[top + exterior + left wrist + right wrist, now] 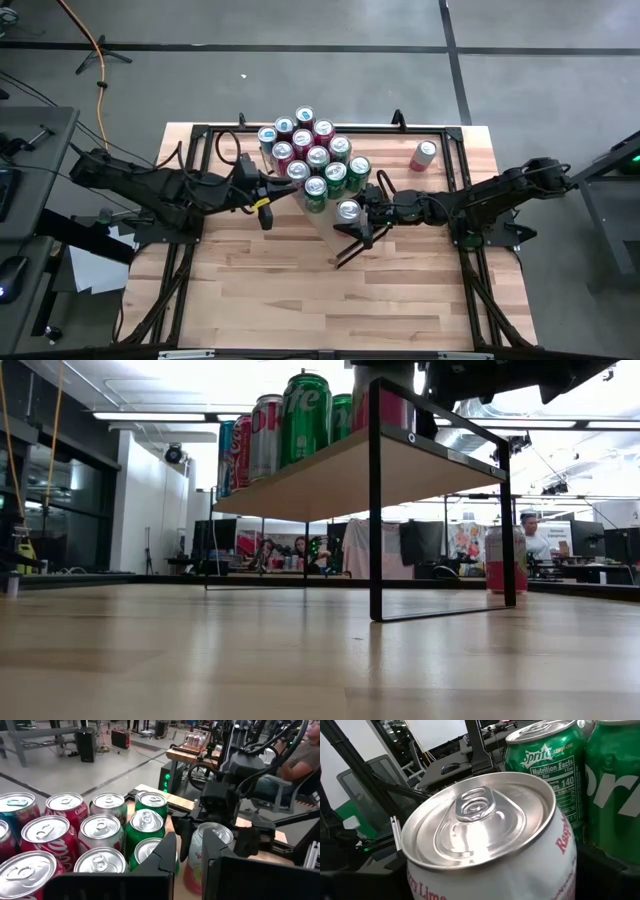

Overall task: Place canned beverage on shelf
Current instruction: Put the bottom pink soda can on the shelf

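The shelf [322, 232] is already crowded with red and green cans [311, 150], packed close in rows over its far end. The right gripper [352, 212] is at one more can [348, 210], white with pink lettering, its jaws spread wide around the body, at the near edge of the group just beside the green ones. It looks placed, though whether it rests on the plank I cannot tell; the jaws are already open. The left gripper [264, 211] waits with jaws together beside the cluster. Another pink can [424, 155] stands on the table [300, 300], apparently still to be shelved.
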